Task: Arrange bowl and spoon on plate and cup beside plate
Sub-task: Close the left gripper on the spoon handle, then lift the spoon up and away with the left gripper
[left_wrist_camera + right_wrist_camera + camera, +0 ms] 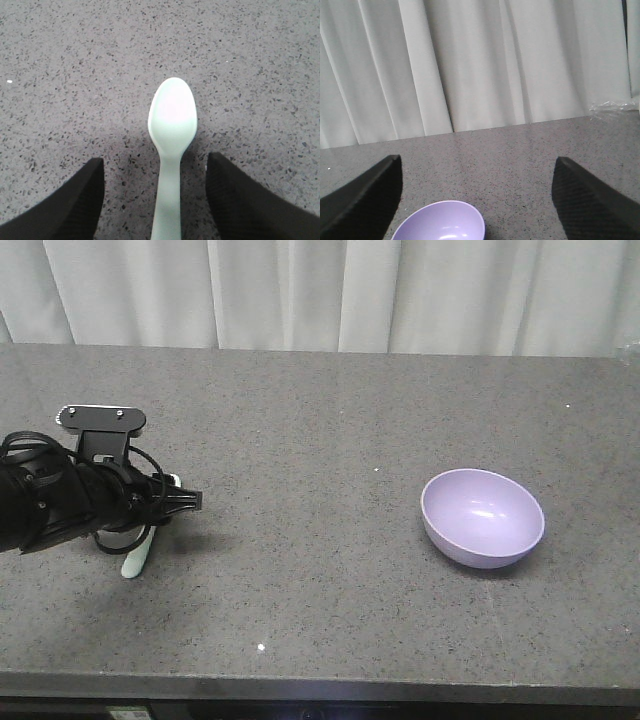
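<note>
The mint-green spoon [172, 117] lies flat on the grey speckled counter. Its handle runs back between the fingers of my left gripper [155, 167], which is open and clear of the handle on both sides. In the front view the left gripper [170, 500] hovers low at the left, with the spoon's handle end [135, 562] showing under it. The lavender bowl [482, 517] stands upright at the right, empty. My right gripper [477, 165] is open in the air above and in front of the bowl [440, 222], holding nothing. The plate and the cup are out of view.
White curtains [320, 290] hang behind the counter's far edge. The counter's front edge [320, 680] runs along the bottom of the front view. A bit of crinkled clear plastic [615, 105] lies at the far right corner.
</note>
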